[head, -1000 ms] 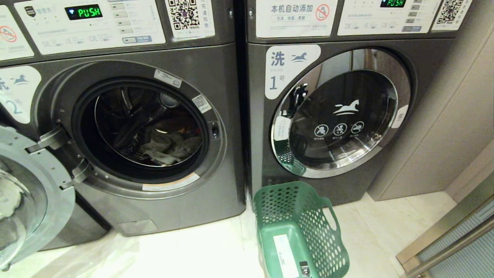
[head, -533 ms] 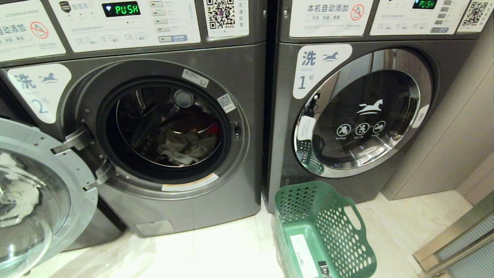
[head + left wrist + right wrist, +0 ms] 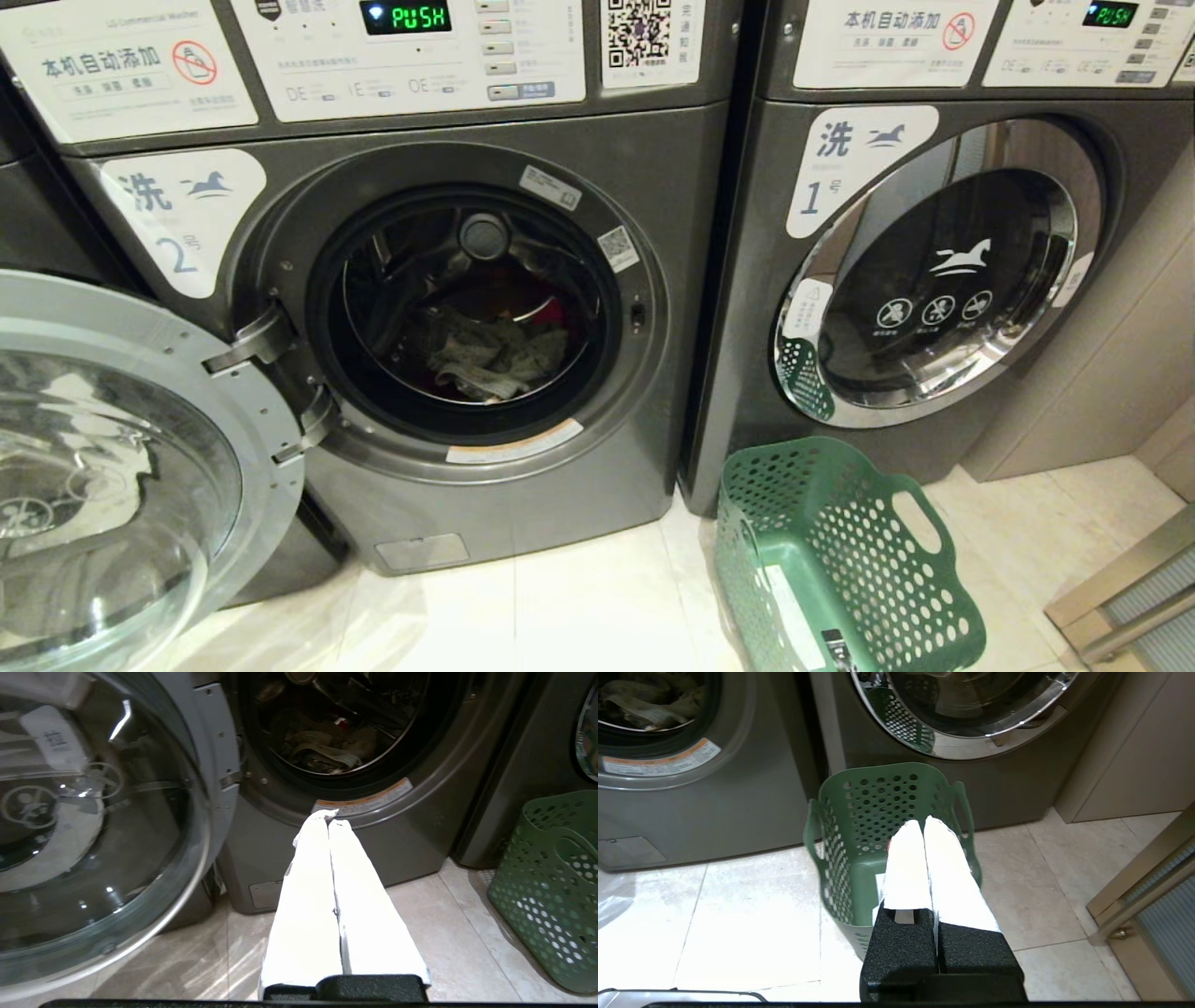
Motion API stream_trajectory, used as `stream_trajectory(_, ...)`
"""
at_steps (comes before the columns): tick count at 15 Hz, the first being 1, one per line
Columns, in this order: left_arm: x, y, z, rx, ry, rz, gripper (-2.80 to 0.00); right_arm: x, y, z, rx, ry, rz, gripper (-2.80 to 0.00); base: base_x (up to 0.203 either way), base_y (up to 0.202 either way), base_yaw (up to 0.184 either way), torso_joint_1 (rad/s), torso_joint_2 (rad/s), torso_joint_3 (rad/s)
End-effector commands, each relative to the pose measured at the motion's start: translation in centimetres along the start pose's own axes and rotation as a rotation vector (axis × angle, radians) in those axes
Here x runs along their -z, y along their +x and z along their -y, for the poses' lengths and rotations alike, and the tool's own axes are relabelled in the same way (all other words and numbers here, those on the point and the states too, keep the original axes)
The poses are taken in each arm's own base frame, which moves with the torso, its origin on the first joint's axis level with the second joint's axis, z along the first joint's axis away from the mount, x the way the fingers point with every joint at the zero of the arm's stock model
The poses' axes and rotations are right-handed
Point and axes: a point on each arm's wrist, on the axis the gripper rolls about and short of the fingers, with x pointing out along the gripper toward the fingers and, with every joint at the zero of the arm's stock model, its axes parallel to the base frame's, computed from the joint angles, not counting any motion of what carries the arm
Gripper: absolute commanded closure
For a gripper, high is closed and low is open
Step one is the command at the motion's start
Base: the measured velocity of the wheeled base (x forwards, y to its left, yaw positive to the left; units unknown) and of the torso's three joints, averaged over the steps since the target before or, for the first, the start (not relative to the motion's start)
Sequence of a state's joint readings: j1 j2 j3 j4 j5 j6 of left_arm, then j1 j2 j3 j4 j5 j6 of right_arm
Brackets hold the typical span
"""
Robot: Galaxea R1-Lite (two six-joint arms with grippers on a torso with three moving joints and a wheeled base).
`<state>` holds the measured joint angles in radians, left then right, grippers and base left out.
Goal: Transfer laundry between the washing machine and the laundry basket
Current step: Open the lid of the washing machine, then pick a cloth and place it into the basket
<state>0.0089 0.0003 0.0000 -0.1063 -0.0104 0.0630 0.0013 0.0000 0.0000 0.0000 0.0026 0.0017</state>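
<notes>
nearest to us, our left gripper (image 3: 328, 820) is clenched on nothing, its white fingers (image 3: 308, 896) pressed together and pointing at the lower front of the washing machine (image 3: 579, 140). our right gripper (image 3: 923, 826) is clenched the same way and empty, hanging over the open top of the laundry basket (image 3: 845, 523).

we see the basket standing on the pale tiled floor (image 3: 579, 607), with a white sticker (image 3: 794, 616) on its inner wall. it sits to the right of the open machine, just in front of the second machine (image 3: 756, 280), the one labelled 1, whose round chrome door (image 3: 943, 280) is closed and mirrors a bit of the green basket.

on the left the open machine's glass door (image 3: 112, 467) swings far out toward us on its hinges (image 3: 257, 341) and fills the space on our left side, beside the left gripper. between door and basket the floor runs up to the machine's front.

farther back, inside the drum, the laundry (image 3: 495, 355) lies in a heap at the bottom: a grey-beige striped piece on top, a bit of pink-red behind it. above the opening the display (image 3: 406, 16) reads push in green, and a beige wall panel (image 3: 1120, 355) stands at the far right.
</notes>
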Motion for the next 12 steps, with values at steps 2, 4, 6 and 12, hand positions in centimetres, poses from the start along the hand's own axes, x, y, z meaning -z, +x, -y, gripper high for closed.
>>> stream_trajectory(2,1.12,0.22,0.07,0.003,0.001,-0.041,0.00,0.00,0.00,0.00,-0.001,0.000,0.000,0.00,0.000,0.198,-0.002,0.005,0.00,0.007)
stream_trajectory(4,1.13,0.21,0.07,0.004,0.001,-0.040,0.00,0.00,0.00,0.00,-0.001,0.000,0.000,0.00,0.000,0.170,0.004,0.000,0.00,0.004)
stream_trajectory(6,1.13,0.22,0.07,0.004,0.001,-0.040,0.00,0.00,0.00,0.00,-0.001,0.000,0.000,0.00,0.000,0.049,0.004,-0.002,0.00,0.001)
stream_trajectory(12,1.13,0.21,0.07,0.003,0.001,-0.040,0.00,0.00,0.01,0.00,-0.001,-0.001,-0.002,0.00,0.000,0.000,0.000,0.000,0.00,0.000)
